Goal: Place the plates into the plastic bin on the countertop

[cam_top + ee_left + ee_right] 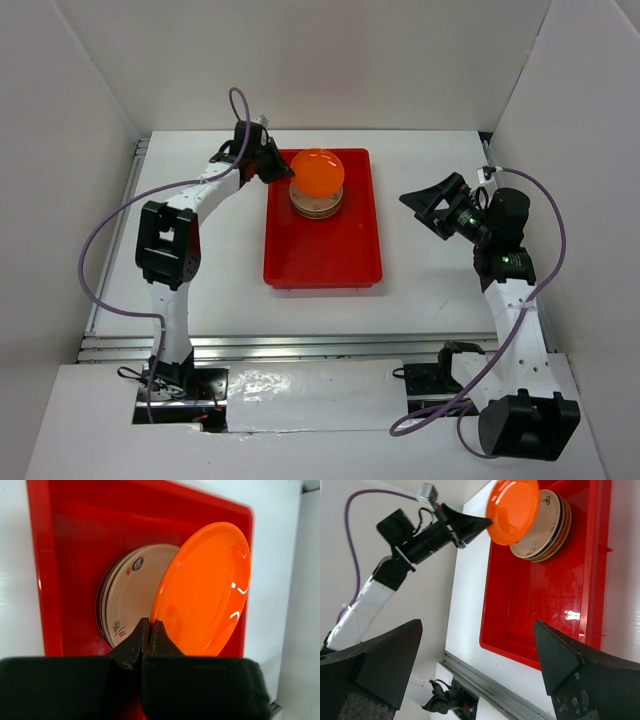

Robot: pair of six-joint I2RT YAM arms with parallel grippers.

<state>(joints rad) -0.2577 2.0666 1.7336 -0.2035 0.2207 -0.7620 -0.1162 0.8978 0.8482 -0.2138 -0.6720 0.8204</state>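
The red plastic bin (330,262) lies on the white countertop (230,290). A stack of plates (316,207) with a cream plate (135,590) on top stands in its far half. My left gripper (282,170) is shut on the rim of an orange plate (318,173) and holds it tilted just above the stack; it shows in the left wrist view (205,590) and right wrist view (512,510). My right gripper (428,208) is open and empty, right of the bin. The stack's lower plates are mostly hidden.
White walls enclose the countertop on three sides. A metal rail (300,347) runs along the near edge. The near half of the bin (540,605) holds nothing. Purple cables (95,250) loop beside both arms.
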